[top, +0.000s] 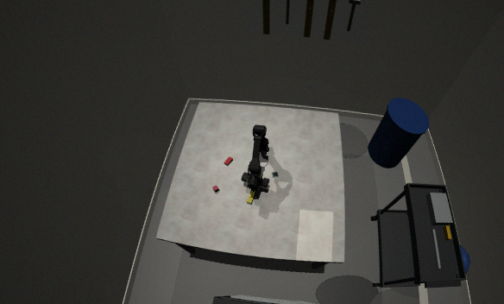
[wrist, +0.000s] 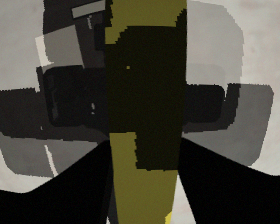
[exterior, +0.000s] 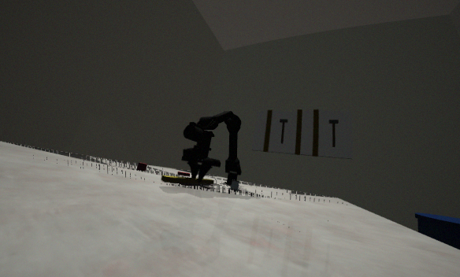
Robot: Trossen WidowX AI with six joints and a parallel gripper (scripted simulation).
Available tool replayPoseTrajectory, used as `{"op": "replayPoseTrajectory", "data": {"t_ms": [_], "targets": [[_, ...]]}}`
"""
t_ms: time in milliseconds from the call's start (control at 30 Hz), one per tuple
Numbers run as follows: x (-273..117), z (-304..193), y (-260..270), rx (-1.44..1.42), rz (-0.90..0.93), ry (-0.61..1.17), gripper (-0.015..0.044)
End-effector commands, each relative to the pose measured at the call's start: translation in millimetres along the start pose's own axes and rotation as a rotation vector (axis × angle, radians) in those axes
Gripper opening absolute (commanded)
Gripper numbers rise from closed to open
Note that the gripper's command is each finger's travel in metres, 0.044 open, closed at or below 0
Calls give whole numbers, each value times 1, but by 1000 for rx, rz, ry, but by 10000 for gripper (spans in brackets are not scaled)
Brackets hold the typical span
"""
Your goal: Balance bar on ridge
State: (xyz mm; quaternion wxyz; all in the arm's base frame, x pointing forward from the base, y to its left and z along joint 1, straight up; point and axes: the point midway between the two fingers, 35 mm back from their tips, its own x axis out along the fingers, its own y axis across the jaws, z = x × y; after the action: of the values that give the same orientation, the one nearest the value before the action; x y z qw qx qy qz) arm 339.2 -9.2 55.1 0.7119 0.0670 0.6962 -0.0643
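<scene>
The yellow bar (top: 250, 199) (exterior: 173, 179) (wrist: 134, 183) lies low on the table (top: 207, 221), in front of the arm. In the wrist view it runs from top to bottom between the two dark fingers. My gripper (top: 255, 194) (exterior: 198, 178) (wrist: 144, 147) reaches straight down and is shut on the bar near its middle. A small teal block (top: 274, 174) (exterior: 235, 184), possibly the ridge, stands on the table to the right of the arm, apart from the bar. I cannot tell whether the bar touches the table.
Two small red blocks (top: 228, 161) (top: 216, 188) lie on the table to the left of the arm. A blue barrel (top: 397, 132) and a dark cart (top: 418, 234) stand on the floor to the right of the table.
</scene>
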Motion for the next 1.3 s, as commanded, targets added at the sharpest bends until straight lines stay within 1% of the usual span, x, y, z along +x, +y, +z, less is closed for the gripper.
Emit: {"op": "replayPoseTrajectory", "data": {"t_ms": [0,933,1067,1267], "targets": [[-12,4,1,1,2,-11,0],[-85,1,0,6,0,-13,0],[-87,-1,2,1,0,-12,0],[-88,-15,21,-47,1,-11,0]]}}
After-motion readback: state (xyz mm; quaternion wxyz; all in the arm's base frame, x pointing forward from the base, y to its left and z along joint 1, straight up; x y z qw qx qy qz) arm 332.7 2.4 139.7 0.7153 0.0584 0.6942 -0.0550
